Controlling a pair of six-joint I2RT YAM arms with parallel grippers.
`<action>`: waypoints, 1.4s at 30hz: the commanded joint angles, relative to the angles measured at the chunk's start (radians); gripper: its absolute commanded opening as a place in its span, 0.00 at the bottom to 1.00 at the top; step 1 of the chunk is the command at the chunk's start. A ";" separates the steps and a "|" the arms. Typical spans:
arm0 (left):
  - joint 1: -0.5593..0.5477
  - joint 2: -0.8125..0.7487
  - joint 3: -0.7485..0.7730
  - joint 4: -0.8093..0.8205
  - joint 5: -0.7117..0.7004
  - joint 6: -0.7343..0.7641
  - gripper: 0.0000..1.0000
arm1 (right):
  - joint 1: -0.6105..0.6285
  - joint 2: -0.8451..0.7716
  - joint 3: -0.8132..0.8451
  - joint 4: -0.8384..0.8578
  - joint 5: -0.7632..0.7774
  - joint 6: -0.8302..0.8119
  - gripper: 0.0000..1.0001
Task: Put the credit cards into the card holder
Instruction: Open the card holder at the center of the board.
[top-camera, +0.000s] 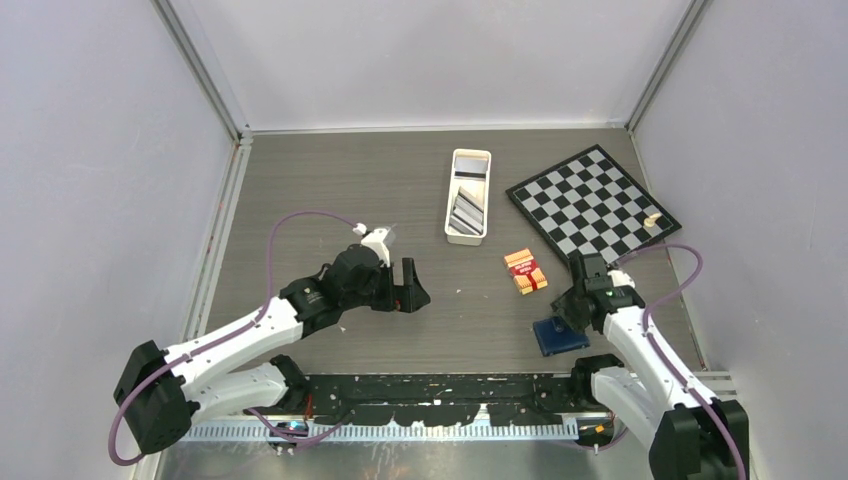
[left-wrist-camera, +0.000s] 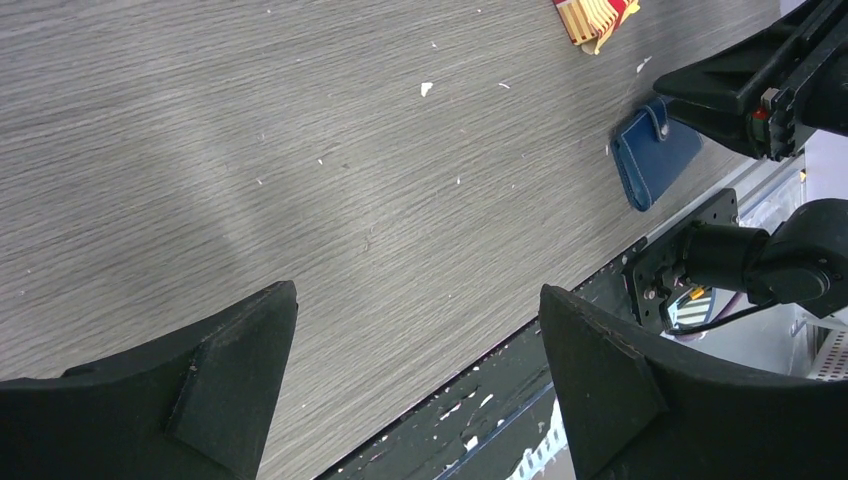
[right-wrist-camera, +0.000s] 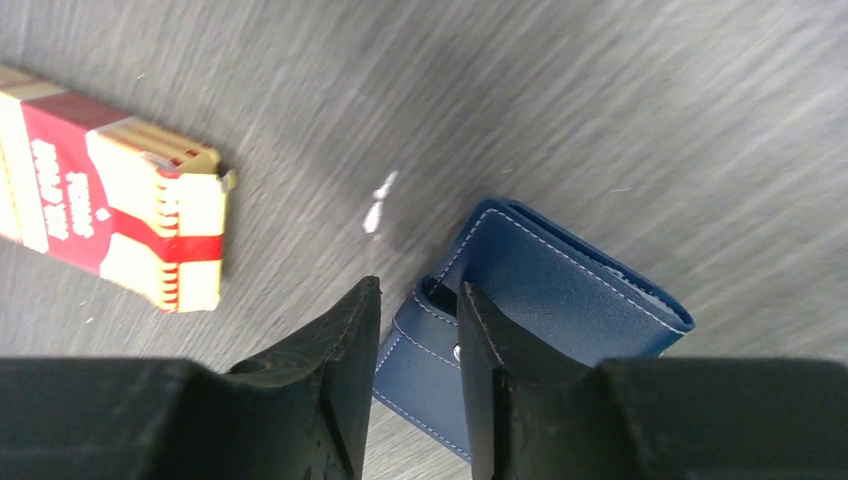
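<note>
Currently the grey wood-grain table (top-camera: 400, 180) is carrying everything, with a chessboard (top-camera: 590, 200) lying at its far right corner and a small pale piece (top-camera: 652, 220) sitting near that board's right edge. Left of the board, a long white tray (top-camera: 452, 190) is lying lengthwise, and the credit cards (top-camera: 466, 210) are resting inside it in a loose grey and dark stack, well apart from the card holder (right-wrist-camera: 560, 290). That navy case is lying folded shut on the table near the front right, with the red-orange banded pack (right-wrist-camera: 110, 210) sitting just beyond it. The right gripper (right-wrist-camera: 418, 285) is hanging low over the holder's far edge, its jaws standing only narrowly apart with the holder's strap edge showing in the gap; whether they are pinching it, I cannot tell. The left gripper (left-wrist-camera: 418, 290) is hovering over bare table near the middle, jaws spread wide and holding nothing.
</note>
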 joint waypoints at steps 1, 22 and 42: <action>-0.005 -0.012 0.009 0.049 -0.015 0.000 0.93 | 0.070 0.028 -0.032 0.120 -0.066 0.091 0.37; -0.005 -0.069 -0.017 0.008 -0.055 -0.006 0.96 | 0.715 0.433 0.363 0.267 0.210 0.188 0.33; -0.092 0.495 0.186 0.367 0.130 -0.029 0.80 | 0.418 0.042 0.019 0.216 -0.056 0.063 0.58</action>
